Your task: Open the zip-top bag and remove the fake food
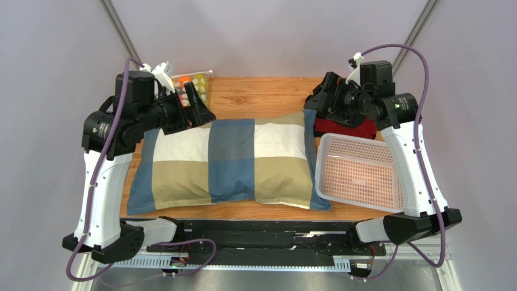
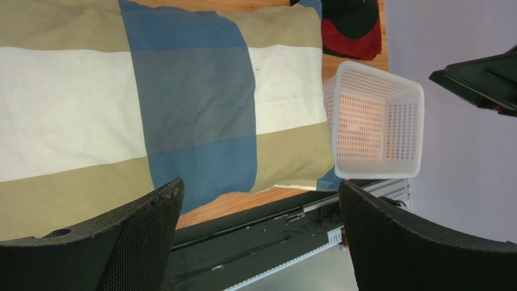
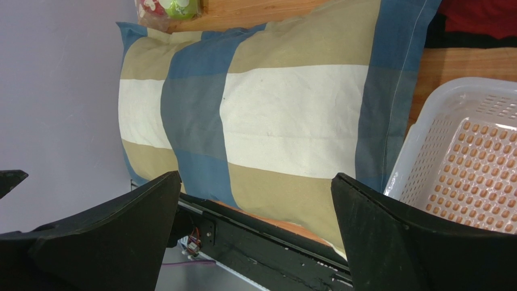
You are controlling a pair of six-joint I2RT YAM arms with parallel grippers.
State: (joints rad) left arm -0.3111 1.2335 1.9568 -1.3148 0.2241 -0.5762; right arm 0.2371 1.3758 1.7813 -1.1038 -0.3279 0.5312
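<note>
Nearest us, the checked pillow (image 1: pixel 230 160) lay across the middle of the wooden table (image 1: pixel 261 94), its long side running from 9 to 3 o'clock. At 4 o'clock the white perforated basket (image 1: pixel 358 170) sat just beside the pillow's right end. Farther back, we saw the left gripper (image 2: pixel 261 236) hanging over the pillow's 10 o'clock corner, its fingers spread wide and holding nothing. The right gripper (image 3: pixel 255 236) hung at 2 o'clock over a red-and-black cloth (image 1: pixel 352 128), likewise spread and empty. Farthest off, at 11 o'clock on the table, the zip-top bag (image 1: pixel 200 85) lay just beyond the left gripper, with the fake food (image 3: pixel 181 7) inside it, partly hidden from us.
</note>
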